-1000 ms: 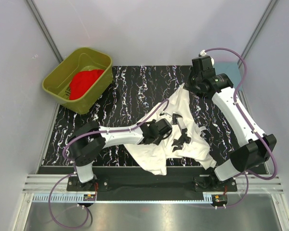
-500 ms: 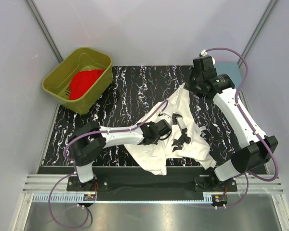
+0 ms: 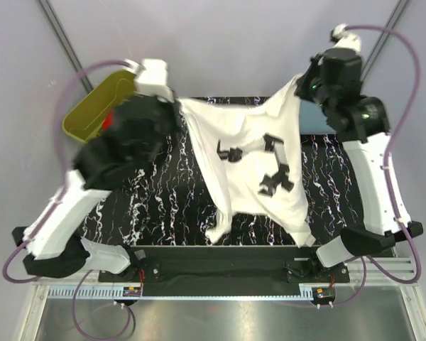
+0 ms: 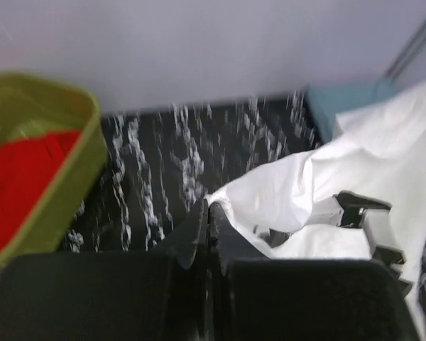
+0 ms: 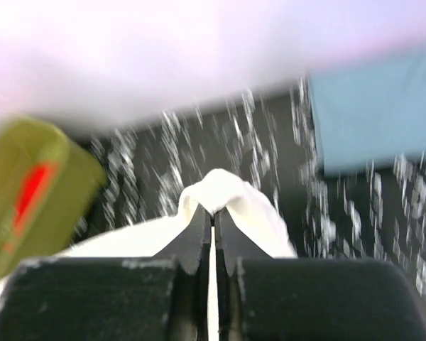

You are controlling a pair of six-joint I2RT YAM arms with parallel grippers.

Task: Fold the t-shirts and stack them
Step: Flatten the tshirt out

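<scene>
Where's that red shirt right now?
The red shirt lies in the green tub at the far left corner of the table; the left wrist view shows it at its left edge.

One t-shirt [image 3: 248, 170] is hung over the table's [image 3: 163, 192] middle. Another t-shirt [image 4: 18, 185] is kept in the tub [image 3: 92, 114] at 10 o'clock.

I get soft, even light; both wrist views smear with motion; the white t-shirt [image 3: 248, 170] glares.
</scene>
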